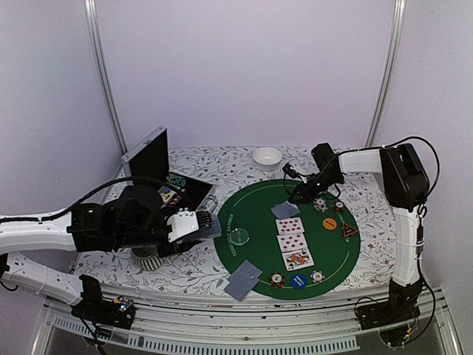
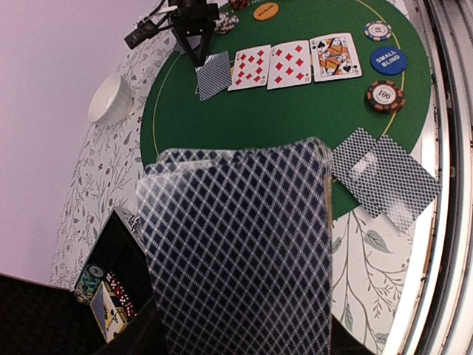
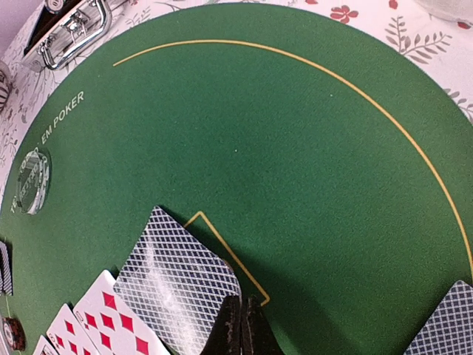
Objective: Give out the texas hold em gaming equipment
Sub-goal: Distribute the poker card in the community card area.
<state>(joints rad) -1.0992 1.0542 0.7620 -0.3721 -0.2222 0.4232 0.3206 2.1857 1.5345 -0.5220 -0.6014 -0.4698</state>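
My left gripper (image 1: pixel 194 222) is part open around a deck of grey-blue backed cards (image 2: pixel 236 251), held above the green mat's left edge; the deck hides its fingers in the left wrist view. My right gripper (image 1: pixel 299 196) (image 3: pixel 244 329) is shut on the corner of a face-down card (image 3: pixel 174 285) lying at the far end of a row of three face-up cards (image 1: pixel 293 240). Two face-down cards (image 1: pixel 244 279) lie at the mat's near edge. Near them are a reddish-brown chip (image 1: pixel 277 279), a blue chip (image 1: pixel 298 281) and a white chip (image 1: pixel 318 276). An orange chip (image 1: pixel 329 222) and a red triangular marker (image 1: pixel 349 231) lie to the right.
A round green mat (image 1: pixel 259 259) covers the table's middle. A clear button (image 1: pixel 240 237) lies on its left part. A white bowl (image 1: pixel 267 156) stands at the back. An open black case (image 1: pixel 166 166) and a ribbed grey mug (image 1: pixel 146 257) are on the left.
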